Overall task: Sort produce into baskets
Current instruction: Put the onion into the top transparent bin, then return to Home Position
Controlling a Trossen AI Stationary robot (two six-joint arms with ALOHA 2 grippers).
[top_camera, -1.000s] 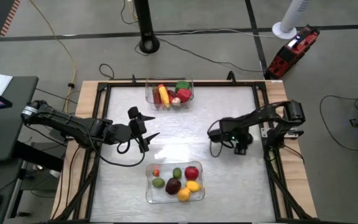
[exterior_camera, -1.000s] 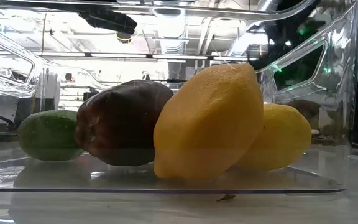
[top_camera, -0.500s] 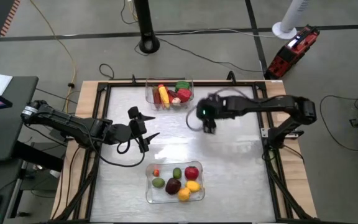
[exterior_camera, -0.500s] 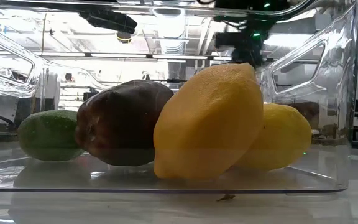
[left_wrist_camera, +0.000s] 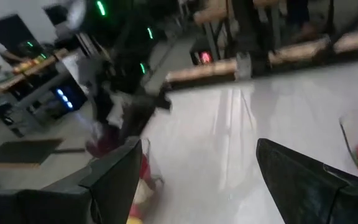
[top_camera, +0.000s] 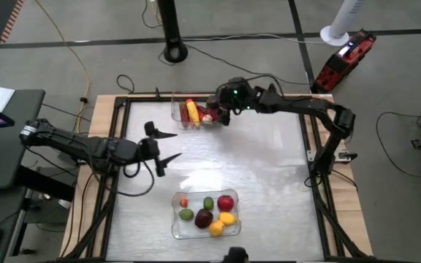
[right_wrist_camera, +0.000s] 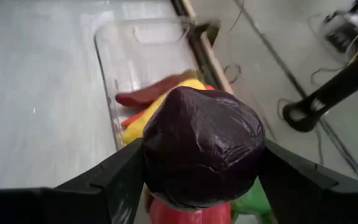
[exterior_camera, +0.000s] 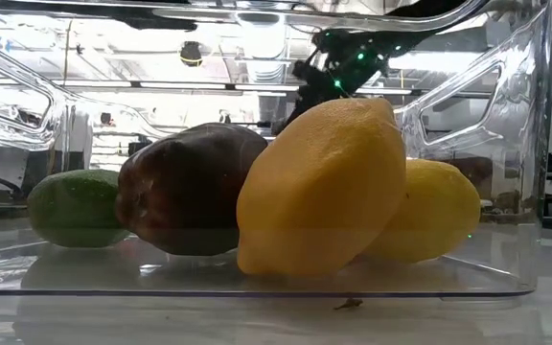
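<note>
Baskets sit on a pale, glossy table (top_camera: 269, 168) framed in light wood. Both are clear plastic rectangular bins with rounded corners. The far basket (top_camera: 179, 107) stands at the far edge, centre-left. The near basket (top_camera: 178, 226) stands at the near edge.

The right gripper (top_camera: 224, 115) reaches over the right end of the far basket. Its fingers (right_wrist_camera: 120, 180) are spread to the width of a dark purple piece (right_wrist_camera: 202, 146) and clamp it on both sides. This piece is rounded, with a shiny, slightly wrinkled skin. It hangs above the far basket's contents: a long red piece (right_wrist_camera: 145, 94), a yellow piece (right_wrist_camera: 146, 120) and a green piece (right_wrist_camera: 253, 205).

The left gripper (top_camera: 163, 145) hovers over bare table to the left of centre, fingers spread wide, holding nothing.

The near basket holds a smooth red round piece (top_camera: 225, 203), a dimpled orange-yellow lemon shape (exterior_camera: 319, 187), a paler yellow lemon (exterior_camera: 444, 211), a dark glossy piece (exterior_camera: 185, 187) and a green oval piece (exterior_camera: 75, 206).
</note>
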